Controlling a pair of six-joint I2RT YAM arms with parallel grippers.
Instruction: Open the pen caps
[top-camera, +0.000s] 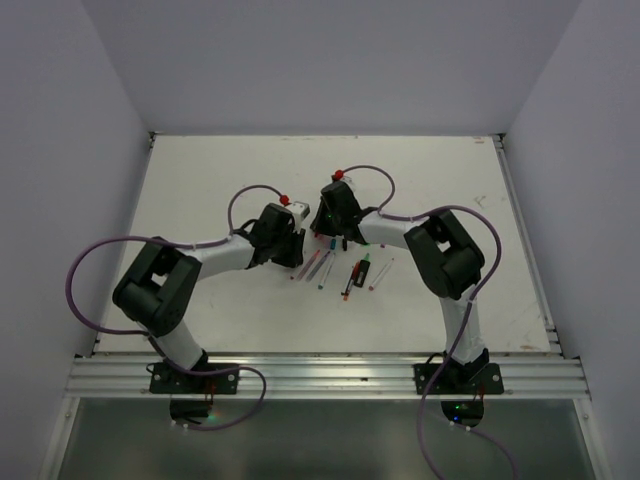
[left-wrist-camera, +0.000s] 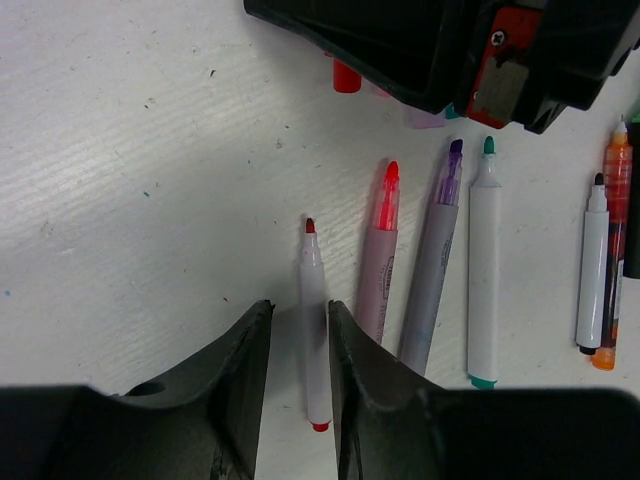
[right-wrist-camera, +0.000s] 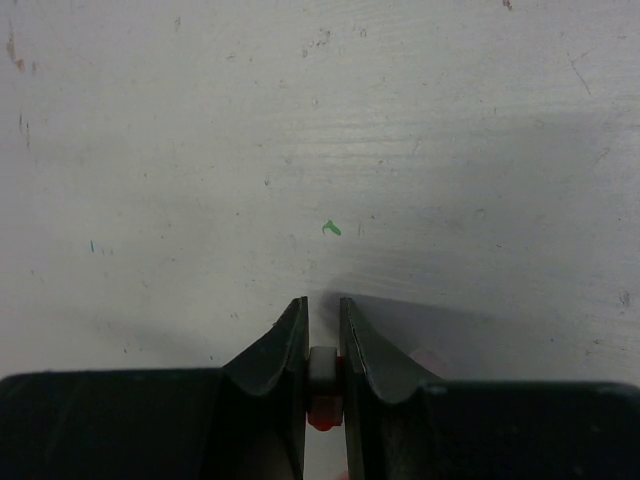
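Left gripper (left-wrist-camera: 300, 310) is straddling the red-tipped pen (left-wrist-camera: 316, 335), which is lying uncapped on the table (left-wrist-camera: 120, 150). Its jaws are standing apart, with a gap showing on one side of the barrel.

Risk: in lifting away, a finger could be catching the barrel and rolling it into the pink pen (left-wrist-camera: 380, 265) just beside it.

Right gripper (right-wrist-camera: 322, 305) is clamping a small red cap (right-wrist-camera: 322, 405) between its fingers, above the table just beyond the pen tips.

Risk: if let go from there, the cap could be bouncing in among the exposed tips. The two wrists are also working near each other, so a knock is possible.

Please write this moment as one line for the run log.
left gripper: open, around uncapped red-tipped pen | right gripper: shut on red cap | pink pen, purple pen, teal pen: uncapped
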